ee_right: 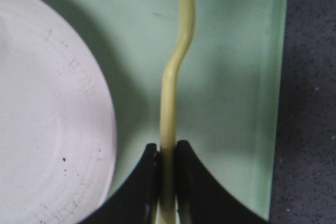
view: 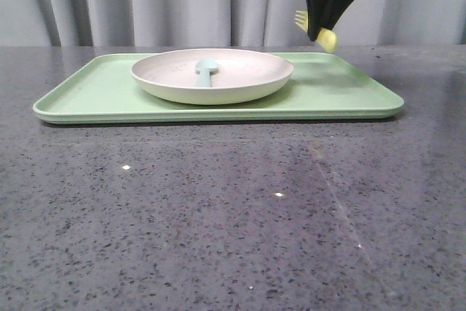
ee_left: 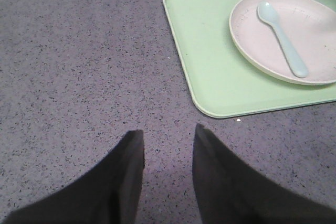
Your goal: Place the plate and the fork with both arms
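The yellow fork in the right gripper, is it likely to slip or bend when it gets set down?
The fork looks thin and plastic, so probably light and slightly flexible. The right gripper pinches only its narrow handle edge-on, so it may twist or pivot on touching the tray.

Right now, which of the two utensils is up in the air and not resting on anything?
The yellow fork, pinched in the right gripper above the green tray. The pale blue spoon lies flat inside the plate.
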`<state>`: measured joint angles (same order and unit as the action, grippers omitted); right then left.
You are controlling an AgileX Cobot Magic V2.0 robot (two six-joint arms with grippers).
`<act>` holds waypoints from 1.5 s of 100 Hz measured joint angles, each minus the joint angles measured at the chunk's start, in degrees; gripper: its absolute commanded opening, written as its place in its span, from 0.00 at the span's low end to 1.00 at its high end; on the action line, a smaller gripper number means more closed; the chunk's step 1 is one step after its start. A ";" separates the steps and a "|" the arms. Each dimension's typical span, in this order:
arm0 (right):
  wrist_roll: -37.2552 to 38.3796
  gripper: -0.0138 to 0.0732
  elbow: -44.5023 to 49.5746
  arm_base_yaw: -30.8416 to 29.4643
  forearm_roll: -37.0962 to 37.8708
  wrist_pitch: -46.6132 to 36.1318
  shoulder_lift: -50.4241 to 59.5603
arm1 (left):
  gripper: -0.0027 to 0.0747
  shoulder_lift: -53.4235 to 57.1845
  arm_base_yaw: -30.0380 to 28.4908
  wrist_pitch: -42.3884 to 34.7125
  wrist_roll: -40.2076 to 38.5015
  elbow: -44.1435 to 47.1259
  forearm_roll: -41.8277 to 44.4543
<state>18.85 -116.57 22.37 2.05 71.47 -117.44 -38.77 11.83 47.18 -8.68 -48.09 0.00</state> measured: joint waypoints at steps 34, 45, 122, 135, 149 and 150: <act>0.00 0.14 1.53 -1.01 -0.34 0.00 0.00 | 0.33 0.00 0.00 -0.09 0.00 0.00 0.00; 0.00 0.14 1.53 -1.27 -0.69 0.00 -0.21 | 0.33 0.00 0.00 -0.09 0.00 0.00 0.00; -0.11 0.42 1.53 -1.82 -2.05 -0.10 -0.47 | 0.33 0.00 0.00 -0.45 -0.01 0.00 0.00; -0.11 0.40 1.53 -1.82 -2.05 -0.10 -0.47 | 0.33 0.00 0.00 -0.45 -0.01 0.00 0.00; -0.11 0.40 1.53 -1.82 -2.35 -0.10 0.29 | 0.33 0.00 0.00 -0.50 -0.01 0.00 0.00; -0.11 0.40 1.53 -1.82 -2.35 -0.10 0.51 | 0.33 0.00 0.00 -0.50 -0.01 0.00 0.00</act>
<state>18.74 -115.04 20.56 -0.30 71.37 -116.93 -38.77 11.83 46.67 -8.69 -48.09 0.00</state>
